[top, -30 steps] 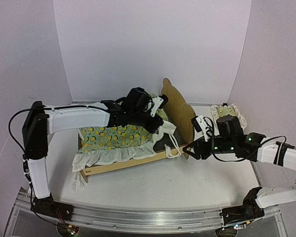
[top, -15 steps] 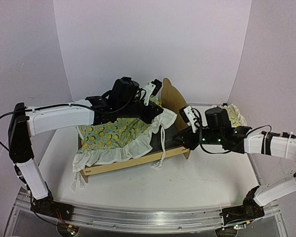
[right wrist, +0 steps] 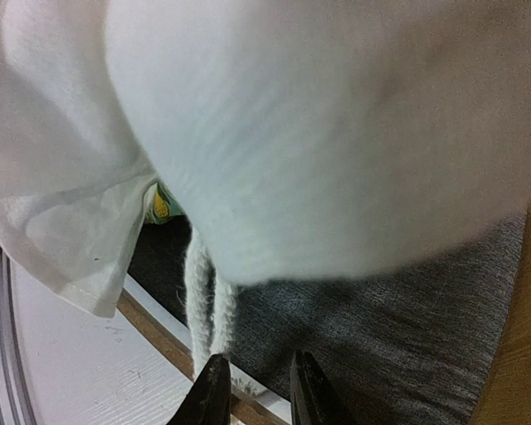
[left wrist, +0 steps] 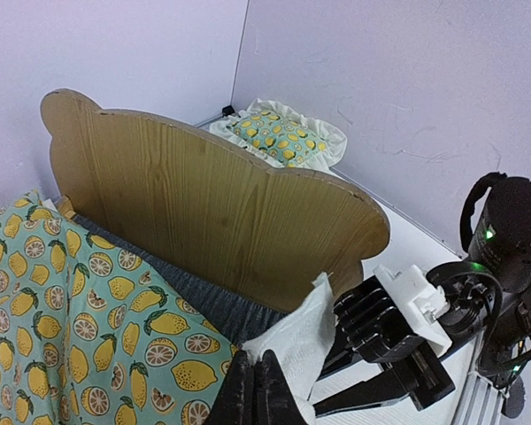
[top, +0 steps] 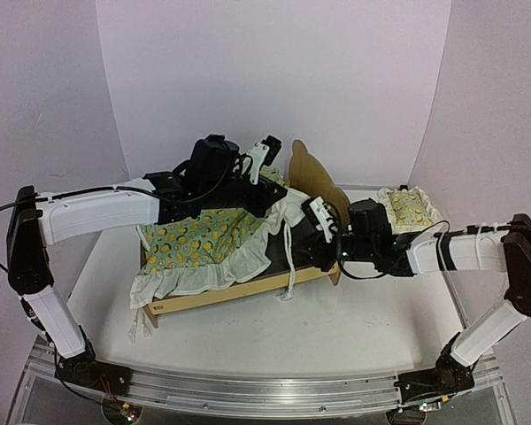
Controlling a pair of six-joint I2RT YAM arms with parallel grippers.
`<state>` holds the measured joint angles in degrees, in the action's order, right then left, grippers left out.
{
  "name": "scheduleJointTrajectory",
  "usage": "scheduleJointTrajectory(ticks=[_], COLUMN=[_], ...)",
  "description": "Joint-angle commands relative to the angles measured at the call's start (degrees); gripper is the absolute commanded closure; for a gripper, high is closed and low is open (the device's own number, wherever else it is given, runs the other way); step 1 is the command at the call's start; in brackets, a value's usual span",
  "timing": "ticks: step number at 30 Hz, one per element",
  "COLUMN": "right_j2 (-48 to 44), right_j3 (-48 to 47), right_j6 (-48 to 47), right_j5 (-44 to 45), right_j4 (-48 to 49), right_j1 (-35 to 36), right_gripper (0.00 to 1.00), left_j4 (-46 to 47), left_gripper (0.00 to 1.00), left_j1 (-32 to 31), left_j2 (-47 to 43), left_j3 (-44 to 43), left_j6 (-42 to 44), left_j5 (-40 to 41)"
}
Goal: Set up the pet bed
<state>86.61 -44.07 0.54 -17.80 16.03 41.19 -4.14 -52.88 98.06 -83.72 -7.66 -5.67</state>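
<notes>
The left end effector point(left wrist: 252, 385) is pressing its fingers together on a white ruffled corner point(left wrist: 292, 341) of the lemon-print blanket point(top: 203, 243), holding that corner up over the head end of the pet bed point(top: 221, 297), just short of the curved headboard point(left wrist: 212, 212). The right end effector point(right wrist: 252, 390) is hovering at the bed's 4 o'clock corner with its fingers standing a little apart. A white cord point(right wrist: 203, 301) from the blanket is dangling down right beside the left one of those fingers, but whether it is being touched cannot be told, and nothing is showing between the tips. The bed itself is sitting near the middle of the table point(top: 336, 336), its headboard at the 2 o'clock end and its foot toward 8 o'clock. The grey mattress pad point(right wrist: 380, 336) is lying bare near the headboard, while the blanket is covering the foot half and spilling over the near rail toward 7 o'clock. The small matching pillow point(top: 409, 205) is resting on the table at about 3 o'clock from the headboard, apart from the bed. By this look, the task is sitting roughly midway. The pad and the blanket are on the frame, but the blanket is wanting spreading and smoothing toward the head, and the pillow is waiting to be placed on the bed.
</notes>
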Motion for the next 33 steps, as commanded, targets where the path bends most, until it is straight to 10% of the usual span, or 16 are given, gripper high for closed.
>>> scheduleJointTrajectory(ticks=[1,33], right_j2=[1.4,4.2], right_j3=[-2.2,-2.3], right_j6=[2.4,8.5], right_j5=[-2.6,0.7], right_j4=[8.0,13.9], right_j1=[0.2,1.0], right_gripper=[0.75,0.81], left_j4=[3.9,3.9], left_gripper=[1.0,1.0], left_j1=[0.5,1.6], left_j2=[-3.8,-4.3], left_j3=[-0.3,-0.1], left_j6=[-1.0,-1.6], left_j5=[-0.6,-1.8])
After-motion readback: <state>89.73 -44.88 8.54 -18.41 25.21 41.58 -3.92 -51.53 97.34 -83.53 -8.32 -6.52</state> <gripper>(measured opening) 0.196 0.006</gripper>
